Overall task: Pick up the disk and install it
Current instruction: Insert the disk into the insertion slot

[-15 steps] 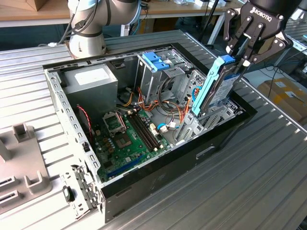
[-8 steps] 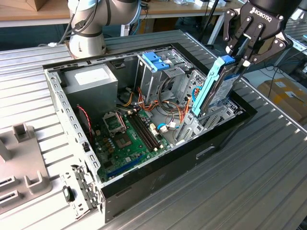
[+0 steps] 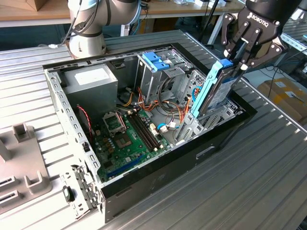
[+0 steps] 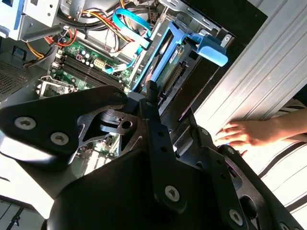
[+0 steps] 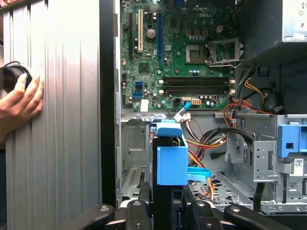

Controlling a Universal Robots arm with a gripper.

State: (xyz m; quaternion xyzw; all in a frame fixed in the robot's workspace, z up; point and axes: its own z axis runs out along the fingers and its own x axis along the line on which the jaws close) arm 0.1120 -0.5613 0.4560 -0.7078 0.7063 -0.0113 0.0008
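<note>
The disk (image 3: 216,91), silver-grey with a light-blue frame, stands on edge and tilted in the drive bay at the end of the open computer case (image 3: 61,103) on the exterior view's right. Its lower part is down in the bay and its upper part rises above the case rim. My gripper (image 3: 235,64) is above it, shut on the disk's top edge. In both wrist views the disk's blue frame (image 4: 169,57) (image 5: 171,158) runs away from my black fingers (image 4: 152,103) into the bay.
Inside the case lie a green motherboard (image 3: 124,139), loose orange and blue cables (image 3: 168,108), a metal cage with a blue top (image 3: 156,64) and a grey box with a white sticker (image 3: 91,81). A person's hand (image 4: 249,134) (image 5: 19,103) rests on the ribbed table beside the case. A grey fixture (image 3: 19,163) sits at the exterior view's left.
</note>
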